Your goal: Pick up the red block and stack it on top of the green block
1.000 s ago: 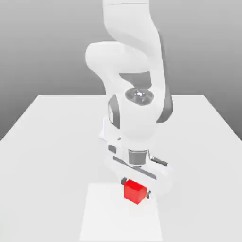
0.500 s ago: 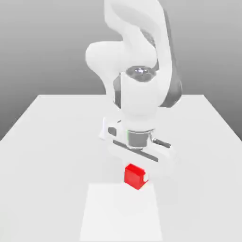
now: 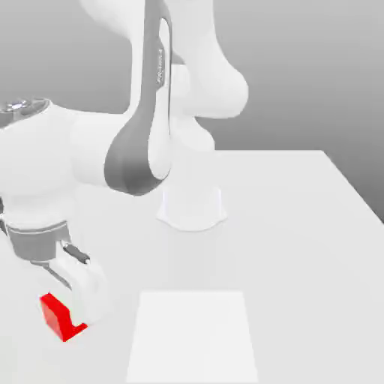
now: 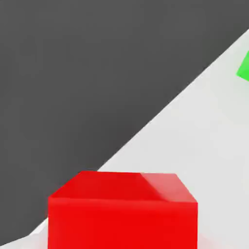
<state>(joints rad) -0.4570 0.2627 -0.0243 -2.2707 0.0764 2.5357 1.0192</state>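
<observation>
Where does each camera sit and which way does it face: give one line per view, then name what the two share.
Exterior view: off the arm, raised, looking down across the white table at the arm's base; the white arm sweeps toward the exterior view's left, its gripper shut on the red block.
Hand view: on the hand, looking past the red block close in front, over the table's edge to a dark backdrop; a corner of the green block peeks in at the frame's edge.
Shared: the red block and the table.
</observation>
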